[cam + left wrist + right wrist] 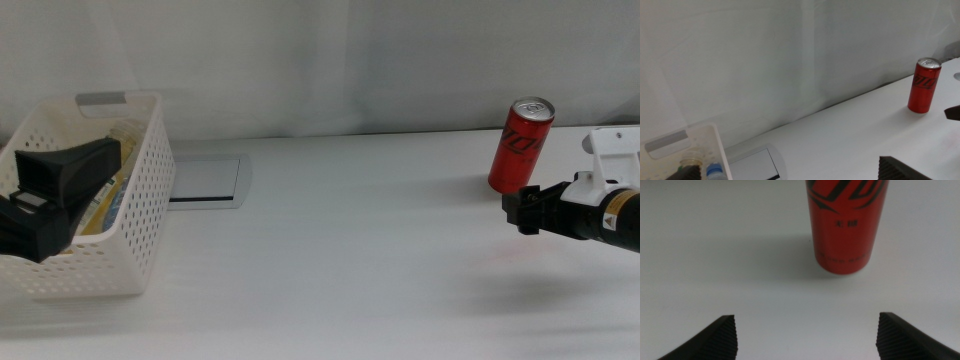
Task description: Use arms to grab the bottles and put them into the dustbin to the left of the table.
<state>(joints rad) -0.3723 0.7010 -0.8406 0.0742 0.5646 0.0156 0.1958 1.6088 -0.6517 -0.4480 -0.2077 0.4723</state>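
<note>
From the middle view the red can point(521, 144) stands upright at the table's point(350, 250) far right just beyond the right gripper point(520, 210), the left wrist view shows it apart from the dustbin point(715, 145) where the left gripper's jaws are wide open, and the right wrist view shows jaws spread wide before this probably light, smooth, dentable can, best held mid-body.

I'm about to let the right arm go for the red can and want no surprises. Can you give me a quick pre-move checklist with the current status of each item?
1. Slim red soda can upright on the white tabletop: ok.
2. Right pincer jaws wide apart, wider than the can: ok.
3. Can in line between the jaws in the right wrist view, not yet between them: ok.
4. Nothing standing between pincer and can: ok.
5. Left pincer over the white perforated plastic dustbin, far from the can: ok.
6. Room left in the dustbin, which already holds bottles: cannot tell.
</note>
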